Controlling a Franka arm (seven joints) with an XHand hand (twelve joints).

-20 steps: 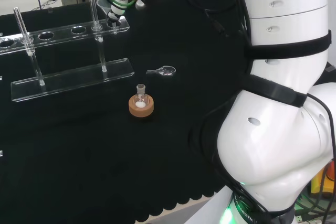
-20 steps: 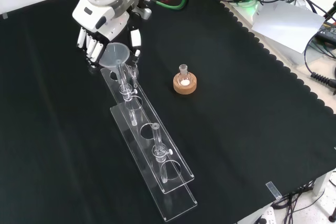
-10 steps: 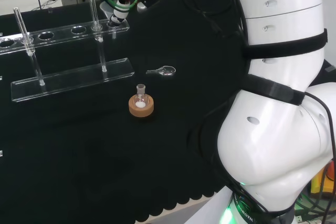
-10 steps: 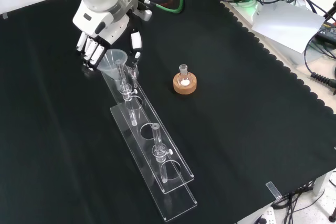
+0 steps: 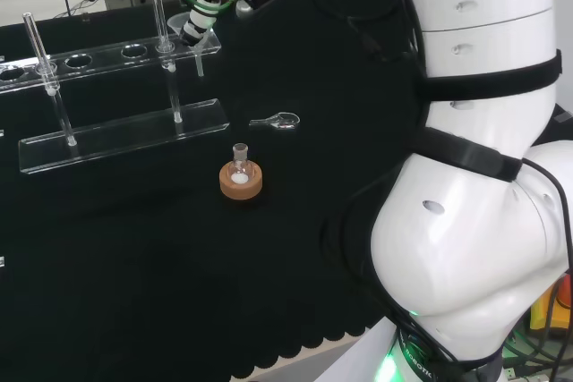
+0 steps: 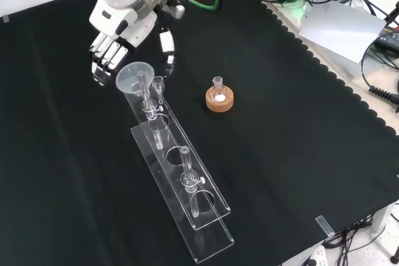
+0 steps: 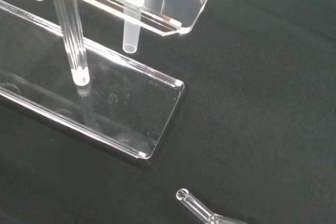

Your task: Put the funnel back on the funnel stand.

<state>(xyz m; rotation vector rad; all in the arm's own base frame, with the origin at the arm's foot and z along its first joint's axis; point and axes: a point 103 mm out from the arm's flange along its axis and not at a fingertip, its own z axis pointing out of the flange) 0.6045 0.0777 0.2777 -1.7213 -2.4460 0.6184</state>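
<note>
The clear funnel (image 6: 134, 75) sits in the end hole of the clear funnel stand (image 6: 184, 186), its cone resting on the upper shelf. In the wrist view its stem (image 7: 130, 37) hangs through that shelf above the stand's base plate (image 7: 107, 115). The hand (image 6: 111, 40) hovers just beyond the stand's end in the front view, fingers (image 6: 100, 61) straight and apart from the funnel, with nothing in it. In the head view the funnel (image 5: 183, 23) stands at the right end of the stand (image 5: 121, 137), with the hand (image 5: 202, 17) close beside it.
A small round flask on a cork ring (image 6: 219, 98) stands right of the stand in the front view. A small clear glass piece (image 5: 277, 120) lies on the cloth near the stand's end. Two upright posts (image 6: 186, 167) rise from the stand.
The funnel has gone down into the stand's end hole. The hand has let go of it and drawn back; its fingers now stand clear of the cone.
</note>
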